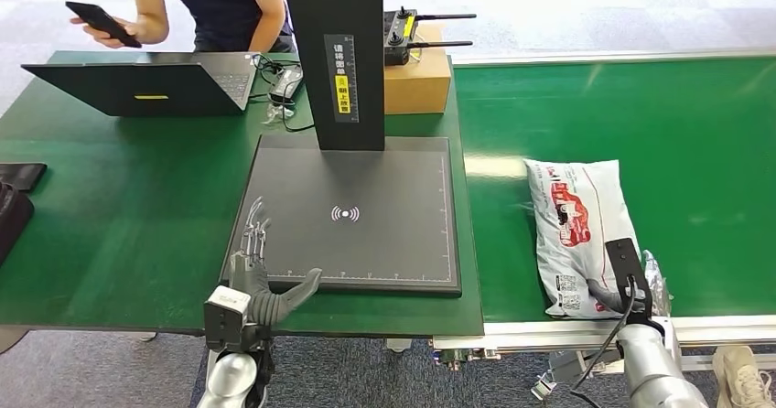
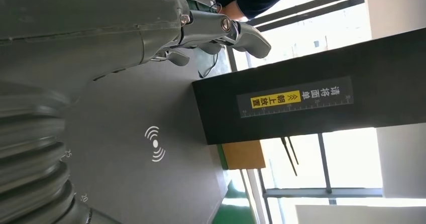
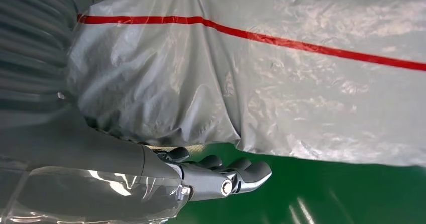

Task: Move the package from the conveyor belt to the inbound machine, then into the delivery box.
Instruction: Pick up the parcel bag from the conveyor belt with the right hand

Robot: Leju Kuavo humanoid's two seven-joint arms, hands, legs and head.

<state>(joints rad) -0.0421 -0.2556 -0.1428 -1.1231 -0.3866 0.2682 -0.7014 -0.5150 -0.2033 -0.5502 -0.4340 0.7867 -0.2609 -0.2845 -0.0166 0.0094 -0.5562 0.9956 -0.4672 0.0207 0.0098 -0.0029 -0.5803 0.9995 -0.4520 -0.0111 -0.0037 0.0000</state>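
Green belt [image 1: 695, 134] carries the package [image 1: 576, 230]; right hand [image 3: 221, 176] beside it, grasp unclear; left hand [image 1: 256, 252] spread

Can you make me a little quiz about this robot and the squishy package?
1. True or false: the package lies on the green conveyor belt.
2. What lies under the left hand? A) the laptop B) the dark scanner plate C) the cardboard box
3. Fill in: the person at the far end of the table holds a ____.

Key:
1. True. The right hand is at its near end, its fingers beside the plastic.
2. B, the scanner plate.
3. Phone.
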